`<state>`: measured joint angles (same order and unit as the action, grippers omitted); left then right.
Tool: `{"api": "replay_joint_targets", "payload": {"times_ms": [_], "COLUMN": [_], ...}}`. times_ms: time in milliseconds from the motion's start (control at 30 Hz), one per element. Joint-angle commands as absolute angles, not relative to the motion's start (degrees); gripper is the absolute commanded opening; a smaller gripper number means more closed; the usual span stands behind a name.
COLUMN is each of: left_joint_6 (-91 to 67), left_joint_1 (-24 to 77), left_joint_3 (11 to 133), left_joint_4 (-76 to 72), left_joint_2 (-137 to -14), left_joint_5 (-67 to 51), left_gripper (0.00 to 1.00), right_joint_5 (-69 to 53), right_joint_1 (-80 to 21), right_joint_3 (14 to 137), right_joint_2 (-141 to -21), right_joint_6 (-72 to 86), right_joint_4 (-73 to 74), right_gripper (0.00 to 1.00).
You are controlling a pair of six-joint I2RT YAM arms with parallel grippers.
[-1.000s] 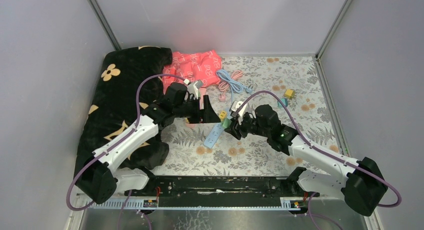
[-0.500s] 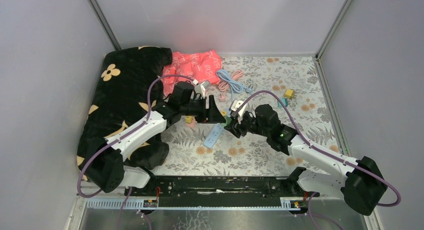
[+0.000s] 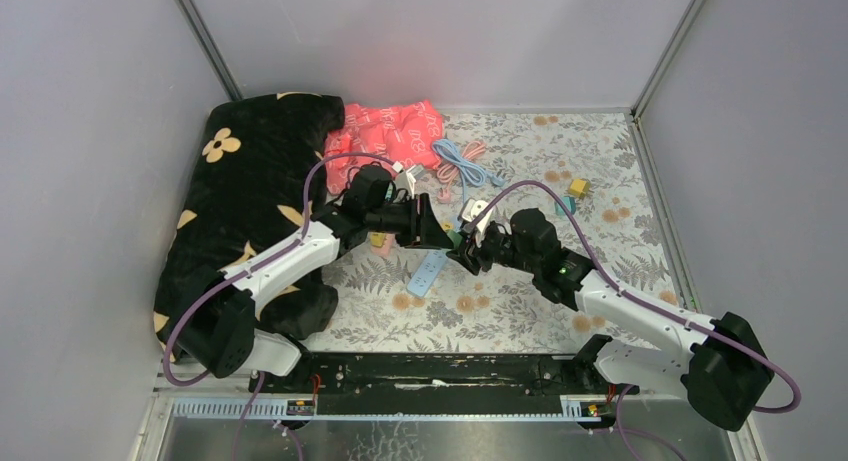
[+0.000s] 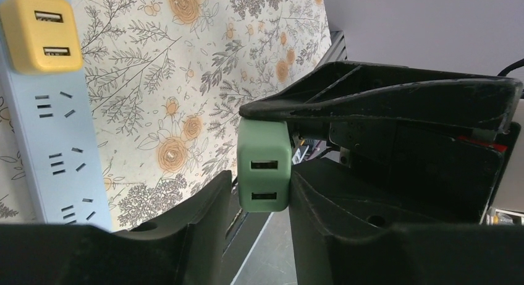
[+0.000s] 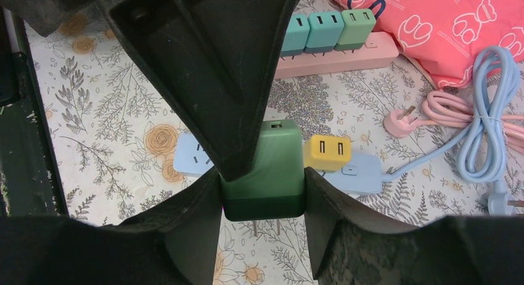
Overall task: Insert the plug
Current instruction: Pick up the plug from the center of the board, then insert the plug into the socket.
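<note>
The green plug (image 5: 272,158) is shown clamped between the two fingers (image 5: 185,235) of the right gripper (image 5: 262,189); two prongs are seen at its end nearer the right wrist, and its USB face is turned away from that wrist, towards the left wrist camera. The left gripper (image 4: 261,177) is set head-on against the right one, its fingers flanking the same plug at the USB end; one finger is touching the plug and a thin gap seems to show at the other, so it cannot be told whether the left fingers are gripping. In the right wrist view one left finger is laid over part of the plug. Beyond the right fingertips a blue strip (image 5: 361,172) is lying on the flowered cloth (image 5: 92,112); a yellow plug (image 5: 327,152) is seated in it, just beside the green plug. Farther beyond, a pink strip (image 5: 346,61) is carrying several plugs.
</note>
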<state>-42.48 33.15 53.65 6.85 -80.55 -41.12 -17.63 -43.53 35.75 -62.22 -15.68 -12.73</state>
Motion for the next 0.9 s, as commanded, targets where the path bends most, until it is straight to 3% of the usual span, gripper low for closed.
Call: {"api": "replay_joint_targets", "payload": {"times_ms": [0,200,300,433,600,867], "left_joint_6": [-43.41,-42.06,-38.37,-32.88,-27.31,-21.89], "left_joint_1": [33.49,33.49,33.49,33.49,33.49,33.49], "left_joint_3": [53.74,53.90,55.20,57.63,60.39,62.72], "left_joint_4": [2.27,3.06,8.39,16.56,24.42,30.80], "left_joint_2": [-80.73,-80.36,-80.10,-79.58,-79.10,-79.70], "left_joint_5": [-42.16,-41.26,-36.99,-29.85,-21.36,-11.23], "left_gripper": [0.42,0.11,0.00,0.00,0.00,0.00], "right_joint_5": [-19.51,-20.57,-19.30,-14.83,-9.85,1.43], "right_joint_1": [-44.20,-44.16,-44.20,-44.20,-44.14,-44.17], "right_joint_3": [36.21,36.19,35.43,33.54,31.38,31.34], "right_joint_2": [-62.23,-63.27,-63.22,-63.25,-63.72,-66.80], "right_joint_6": [-15.49,-14.10,-11.37,-6.47,2.32,19.32], "right_joint_4": [-17.23,-17.35,-18.48,-21.52,-25.37,-22.47], "right_gripper": [0.38,0.40,0.49,0.66,0.76,0.80]}}
